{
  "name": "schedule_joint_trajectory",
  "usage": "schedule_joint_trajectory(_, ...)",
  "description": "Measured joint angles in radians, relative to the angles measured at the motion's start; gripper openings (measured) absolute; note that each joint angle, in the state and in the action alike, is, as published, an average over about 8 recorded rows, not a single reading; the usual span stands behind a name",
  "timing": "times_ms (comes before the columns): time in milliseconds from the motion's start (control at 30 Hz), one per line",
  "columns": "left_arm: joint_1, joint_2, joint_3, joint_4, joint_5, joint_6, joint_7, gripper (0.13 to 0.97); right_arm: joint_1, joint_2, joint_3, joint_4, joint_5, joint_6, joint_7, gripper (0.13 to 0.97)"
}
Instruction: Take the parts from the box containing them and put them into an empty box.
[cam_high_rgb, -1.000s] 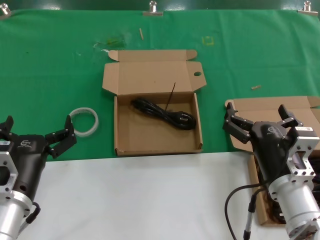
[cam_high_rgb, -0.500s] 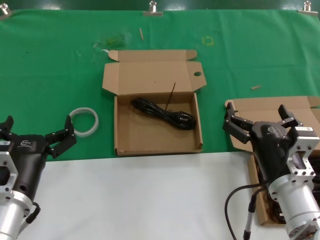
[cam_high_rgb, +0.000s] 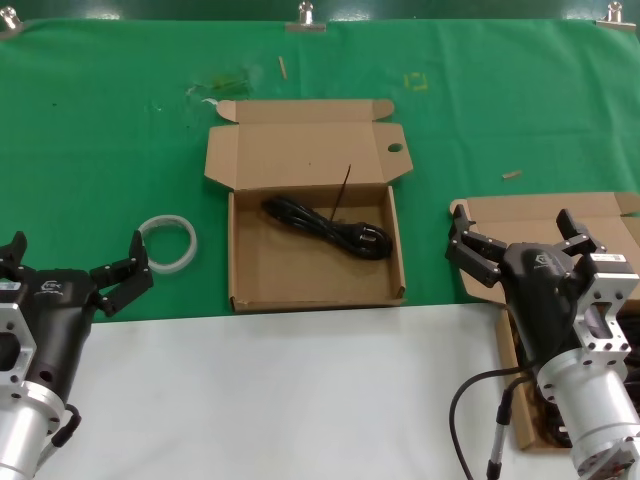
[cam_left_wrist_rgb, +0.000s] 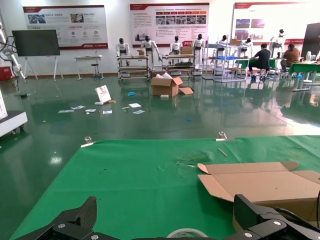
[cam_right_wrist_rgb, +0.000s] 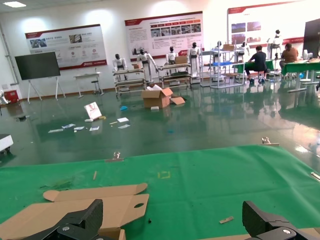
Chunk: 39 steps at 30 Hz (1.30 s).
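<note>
A brown box (cam_high_rgb: 250, 270) with a round hole (cam_high_rgb: 395, 149) in its lid wing lies open at the middle of the green cloth. One black coiled power cord (cam_high_rgb: 325, 227) lies in it. A second brown box (cam_high_rgb: 530, 210) sits at the right, mostly hidden under my right arm; its contents barely show. My right gripper (cam_high_rgb: 515, 235) is open and empty above that box's lid. My left gripper (cam_high_rgb: 75, 255) is open and empty at the left, near the tape ring. The holed lid shows in the right wrist view (cam_right_wrist_rgb: 100, 207). The middle box also shows in the left wrist view (cam_left_wrist_rgb: 260, 185).
A whitish tape ring (cam_high_rgb: 167, 243) lies left of the middle box, also in the left wrist view (cam_left_wrist_rgb: 187, 233). Small scraps (cam_high_rgb: 511, 174) lie on the green cloth (cam_high_rgb: 100, 150). A white table surface (cam_high_rgb: 300, 390) runs along the front.
</note>
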Motion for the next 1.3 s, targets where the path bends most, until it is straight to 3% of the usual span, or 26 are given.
schedule_joint_trajectory(1300,0.000,0.000,0.000,0.000,0.000,0.000,0.000,0.965,0.000,0.000,0.000,0.000,0.000,0.000,0.000,0.966)
